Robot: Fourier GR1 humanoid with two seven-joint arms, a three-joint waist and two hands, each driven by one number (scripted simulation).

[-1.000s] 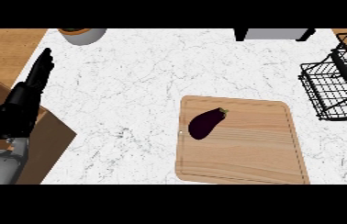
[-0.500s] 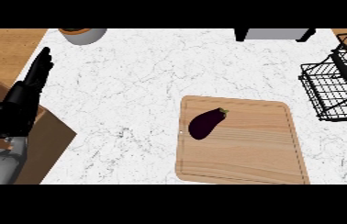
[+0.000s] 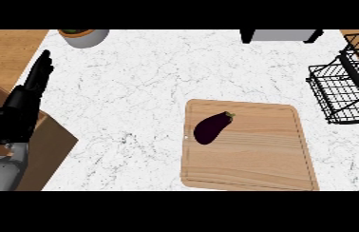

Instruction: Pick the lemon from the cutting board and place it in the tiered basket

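On the wooden cutting board (image 3: 259,155) lies a dark purple eggplant (image 3: 210,127), near the board's upper left corner; no lemon shows. The black wire tiered basket (image 3: 336,91) stands at the right edge, partly cut off. My left hand (image 3: 24,105) rests at the left edge, fingers straight and pointing up, far from the board. My right hand does not show.
A grey pot with green in it (image 3: 84,36) sits at the top left. A grey appliance on black legs (image 3: 280,35) stands at the top edge. Brown wood (image 3: 17,48) borders the white marble counter (image 3: 140,88) on the left.
The view has shifted slightly; the board and eggplant sit a touch further left in the picture. The left hand has stayed in place.
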